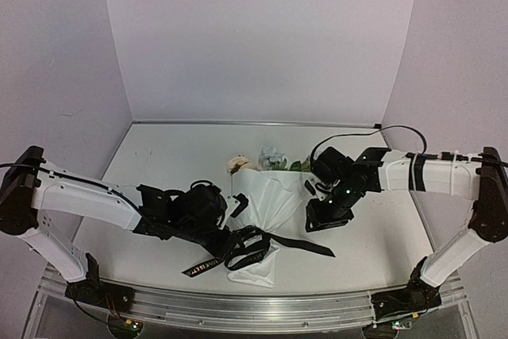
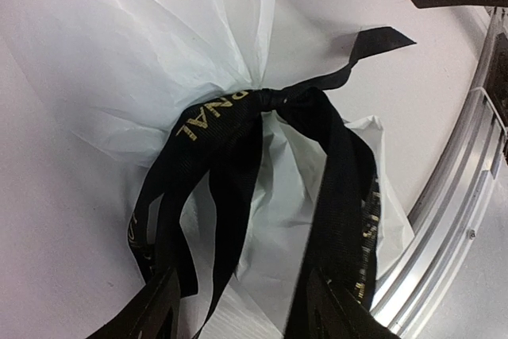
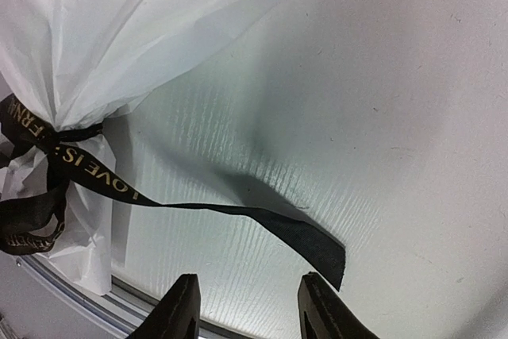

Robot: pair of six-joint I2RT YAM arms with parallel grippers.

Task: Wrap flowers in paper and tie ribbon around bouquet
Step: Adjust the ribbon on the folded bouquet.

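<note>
I am seeing the flowers (image 1: 272, 155) only as blooms, their stems being hidden inside the paper (image 1: 266, 196). The ribbon (image 2: 214, 121) loops are running off the bottom edge of my left wrist view, and its lettering is reading too small from above.

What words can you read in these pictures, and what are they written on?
"LOVE IS": gold letters on the black ribbon, on the tail leaving the knot, right wrist view.
"NAL": end of a cut-off word on the same ribbon, left wrist view.
The ribbon's other lettering is folded or too small to read.
</note>
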